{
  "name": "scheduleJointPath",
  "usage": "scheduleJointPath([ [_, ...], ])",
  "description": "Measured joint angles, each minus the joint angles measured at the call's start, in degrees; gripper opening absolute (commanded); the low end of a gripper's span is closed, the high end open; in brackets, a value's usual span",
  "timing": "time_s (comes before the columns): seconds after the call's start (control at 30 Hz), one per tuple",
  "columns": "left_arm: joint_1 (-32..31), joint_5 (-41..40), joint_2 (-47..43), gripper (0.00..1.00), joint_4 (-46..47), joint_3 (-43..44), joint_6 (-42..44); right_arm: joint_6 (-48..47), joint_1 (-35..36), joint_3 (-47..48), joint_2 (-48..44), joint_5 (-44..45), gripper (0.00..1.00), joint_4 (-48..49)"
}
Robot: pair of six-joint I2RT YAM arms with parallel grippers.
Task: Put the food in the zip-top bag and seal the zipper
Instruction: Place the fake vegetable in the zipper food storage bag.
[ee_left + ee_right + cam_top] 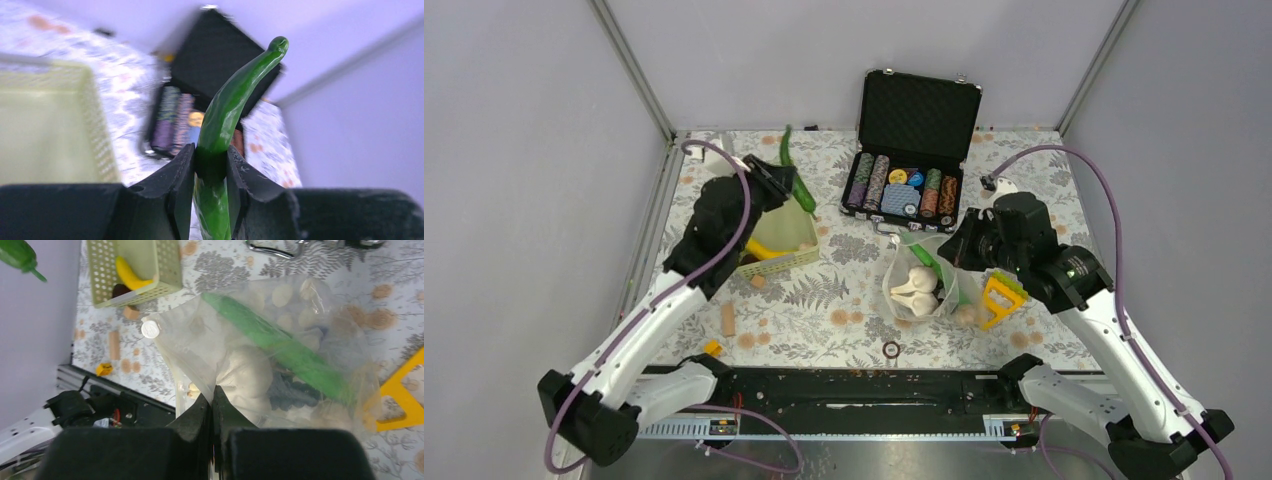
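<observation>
My left pincer (780,186) hangs over the far left of the table, clenched on a long green pepper (800,186). In the left wrist view my fingers (175,185) squeeze the pepper's lower half, and its curved stem end rises past them. Just beneath is the lime-green basket (796,260), with a yellow banana (764,252) lying inside (a dark piece (120,290) shows beside the banana from my right wrist, too hidden to name). Nearer to me, on the floral table (824,290), a tan block (728,320) lies apart from the basket, and a small orange piece (713,348) lies by the front edge.

At the back centre stands an open black case (921,110) with rows of striped chips (879,180). In front of it, right of centre, the zip-top bag (892,275) sits crumpled on the table. It holds white bulbs (921,281), a long green piece (280,345) and something dark (290,390) under that. I cannot pick out the zipper strip for certain.

My right pincer (954,251) is closed on the bag's film at its right side. From the right wrist my fingertips meet with clear plastic pinched between them. Just right of the bag, under my right arm, a yellow triangular tool (1002,298) lies flat.
</observation>
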Motion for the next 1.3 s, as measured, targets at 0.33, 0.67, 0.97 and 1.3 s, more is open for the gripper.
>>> scheduleJointPath([
  [0.33,-17.73,14.56,-5.60,0.00,23.32,-5.49,15.43,3.96,-0.11,2.56,2.60,-7.08,0.00,1.66],
  [0.67,-28.59,17.35,0.81,0.00,35.63,-8.79,21.20,10.21,-0.11,-0.68,4.50,-11.28,0.00,8.85],
  [0.97,-33.16,6.78,6.54,0.00,41.20,-13.92,16.46,13.55,-0.11,-2.36,4.33,-12.07,0.00,12.87],
  [1.3,-41.09,-11.43,8.90,0.06,39.21,-15.47,10.23,17.20,-0.11,-4.96,3.74,-11.61,0.01,16.15],
])
